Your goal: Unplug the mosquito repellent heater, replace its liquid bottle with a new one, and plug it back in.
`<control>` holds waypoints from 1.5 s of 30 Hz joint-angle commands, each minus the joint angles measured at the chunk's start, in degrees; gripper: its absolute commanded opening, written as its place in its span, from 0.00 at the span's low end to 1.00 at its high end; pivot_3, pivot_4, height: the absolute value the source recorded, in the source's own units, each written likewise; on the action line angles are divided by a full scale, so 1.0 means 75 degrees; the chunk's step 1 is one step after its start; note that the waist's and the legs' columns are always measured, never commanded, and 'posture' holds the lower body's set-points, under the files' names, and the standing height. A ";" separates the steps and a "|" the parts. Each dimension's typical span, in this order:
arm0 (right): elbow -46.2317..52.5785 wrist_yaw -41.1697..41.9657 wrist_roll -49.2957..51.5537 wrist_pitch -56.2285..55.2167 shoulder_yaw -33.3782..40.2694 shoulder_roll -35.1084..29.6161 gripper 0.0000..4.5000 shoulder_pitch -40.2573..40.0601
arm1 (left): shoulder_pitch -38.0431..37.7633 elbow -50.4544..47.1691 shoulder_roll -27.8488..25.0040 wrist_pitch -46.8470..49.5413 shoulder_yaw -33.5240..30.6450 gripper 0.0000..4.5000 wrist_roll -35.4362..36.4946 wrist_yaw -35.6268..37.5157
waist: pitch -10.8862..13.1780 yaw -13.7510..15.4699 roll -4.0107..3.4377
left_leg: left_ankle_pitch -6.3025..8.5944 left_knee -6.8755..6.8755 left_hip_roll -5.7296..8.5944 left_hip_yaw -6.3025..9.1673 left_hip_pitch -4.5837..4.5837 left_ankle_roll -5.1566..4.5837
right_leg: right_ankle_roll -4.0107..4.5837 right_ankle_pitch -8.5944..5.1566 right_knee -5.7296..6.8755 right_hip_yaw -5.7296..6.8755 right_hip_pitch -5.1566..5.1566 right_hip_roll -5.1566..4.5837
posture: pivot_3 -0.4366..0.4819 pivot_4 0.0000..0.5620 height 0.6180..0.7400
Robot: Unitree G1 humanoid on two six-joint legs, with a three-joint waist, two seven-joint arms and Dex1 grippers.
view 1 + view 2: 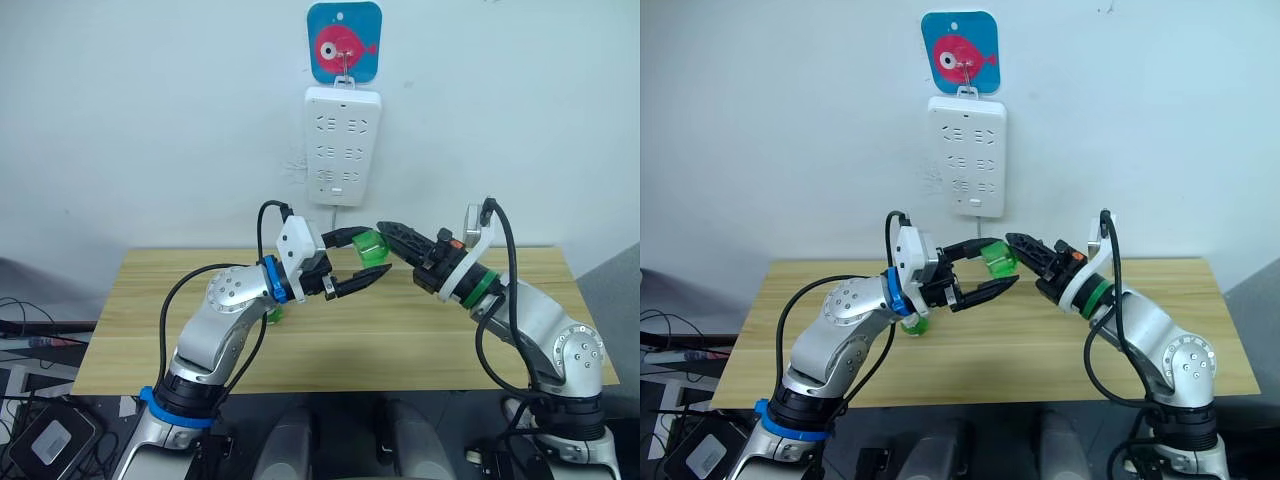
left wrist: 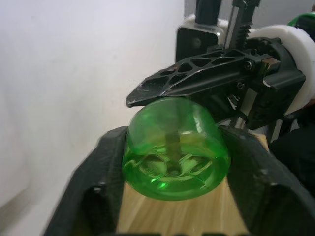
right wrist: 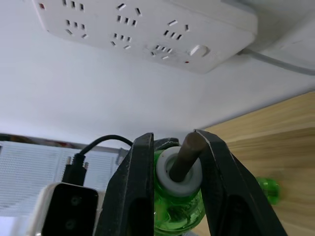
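Both arms are reaching inward, meeting at mid-scene. The left gripper [image 1: 358, 260] is pointing right with its fingers spread wide around a green bottle [image 1: 372, 246]; the right gripper [image 1: 392, 235] is pointing left, clamping that bottle's neck

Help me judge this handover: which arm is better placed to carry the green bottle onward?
Probably the right: the right gripper is shut on the neck of the green bottle, while the left gripper stands open around its base.
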State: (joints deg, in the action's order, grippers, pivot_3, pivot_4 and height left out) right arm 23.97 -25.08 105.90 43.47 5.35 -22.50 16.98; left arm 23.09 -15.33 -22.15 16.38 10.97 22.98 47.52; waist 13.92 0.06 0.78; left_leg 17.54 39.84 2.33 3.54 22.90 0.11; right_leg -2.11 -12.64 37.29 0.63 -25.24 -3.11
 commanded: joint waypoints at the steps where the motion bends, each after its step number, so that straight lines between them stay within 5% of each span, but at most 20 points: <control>1: 0.0090 0.1227 -0.2262 0.0109 -0.0166 -0.0843 0.19 -0.0494 | 0.0261 -0.0118 -0.0294 0.0471 0.0088 0.98 0.0133 0.0394 | -0.0010 0.0006 -0.0001 | 0.0001 0.0000 0.0001 -0.0002 -0.0001 -0.0001 | -0.0001 0.0000 0.0000 0.0001 0.0002 0.0005 | 0.52 0.35 1.00; 5: -0.0327 0.2581 -0.6038 -0.0893 -0.1171 -0.1753 0.19 -0.0974 | 0.0514 0.0094 -0.0346 0.0856 0.0239 1.00 0.0075 0.0579 | -0.0016 -0.0004 0.0000 | 0.0002 -0.0001 0.0000 -0.0018 -0.0003 -0.0004 | -0.0002 -0.0001 -0.0001 0.0002 0.0000 0.0007 | 0.52 0.34 1.00; 8: -0.1667 0.3394 -1.0112 -0.3080 -0.2814 -0.2426 0.19 -0.0844 | 0.0739 0.0484 -0.0380 0.0686 0.0777 1.00 -0.0474 0.0812 | -0.0022 -0.0008 0.0001 | 0.0001 0.0002 0.0001 -0.0046 -0.0011 -0.0004 | -0.0003 -0.0002 0.0000 -0.0002 0.0001 0.0008 | 0.51 0.33 1.00; 10: -0.2716 0.3629 -1.1395 -0.4056 -0.3259 -0.2276 0.19 -0.0643 | 0.0846 0.0768 -0.0348 0.0495 0.1107 1.00 -0.0834 0.0871 | -0.0044 -0.0018 0.0004 | 0.0000 0.0007 0.0006 -0.0064 -0.0017 -0.0003 | -0.0004 -0.0002 0.0001 -0.0008 0.0001 0.0009 | 0.51 0.32 1.00; 20: -0.6855 0.4119 -1.2692 -0.5906 -0.2055 -0.0473 0.19 0.0454 | 0.1264 0.1747 0.0191 -0.0215 0.1097 1.00 -0.1299 0.0809 | -0.0064 -0.0020 0.0000 | -0.0002 0.0006 -0.0003 -0.0067 -0.0019 0.0000 | -0.0002 0.0000 0.0001 -0.0011 -0.0005 -0.0004 | 0.49 0.32 1.00; 30: -0.7559 0.4672 -1.3343 -0.6494 -0.1521 0.0137 0.19 0.0464 | 0.1261 0.1938 0.0207 -0.0350 0.0984 1.00 -0.1395 0.0827 | -0.0075 -0.0029 -0.0003 | -0.0001 0.0009 -0.0001 -0.0068 -0.0043 0.0001 | -0.0003 0.0001 0.0059 -0.0016 -0.0006 -0.0009 | 0.50 0.33 1.00; 31: -0.7514 0.4699 -1.3392 -0.6527 -0.1487 0.0169 0.34 0.0420 | 0.1244 0.1934 0.0217 -0.0347 0.0978 1.00 -0.1397 0.0808 | -0.0075 -0.0030 -0.0004 | -0.0001 0.0010 -0.0002 -0.0067 -0.0046 0.0001 | -0.0003 0.0001 0.0066 -0.0016 -0.0006 -0.0008 | 0.50 0.33 1.00; 39: -0.5847 0.5090 -1.3662 -0.6787 -0.1236 0.0001 0.94 0.0046 | 0.0851 0.1908 0.0055 -0.0543 0.0668 1.00 -0.1577 0.0383 | -0.0074 -0.0030 -0.0004 | -0.0001 0.0009 -0.0002 -0.0068 -0.0052 0.0000 | -0.0003 0.0000 0.0081 -0.0019 -0.0009 -0.0008 | 0.52 0.37 1.00; 45: -0.3108 0.6481 -1.2817 -0.5096 -0.1498 -0.0183 0.99 -0.0251 | -0.0451 0.1151 -0.0132 -0.1483 -0.0526 1.00 -0.1949 -0.0990 | -0.0073 -0.0042 -0.0005 | 0.0000 0.0002 -0.0017 -0.0052 -0.0056 0.0000 | -0.0002 0.0000 0.0084 -0.0019 -0.0011 -0.0010 | 0.53 0.40 1.00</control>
State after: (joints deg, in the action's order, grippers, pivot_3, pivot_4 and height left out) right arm -5.03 20.42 7.07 1.95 -5.70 -23.41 15.77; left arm 21.23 -3.07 -22.58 7.58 9.84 8.77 42.66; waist 13.38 -0.25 0.74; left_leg 17.55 39.86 2.20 3.20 22.48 0.11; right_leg -2.12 -12.64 37.90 0.49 -25.32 -3.18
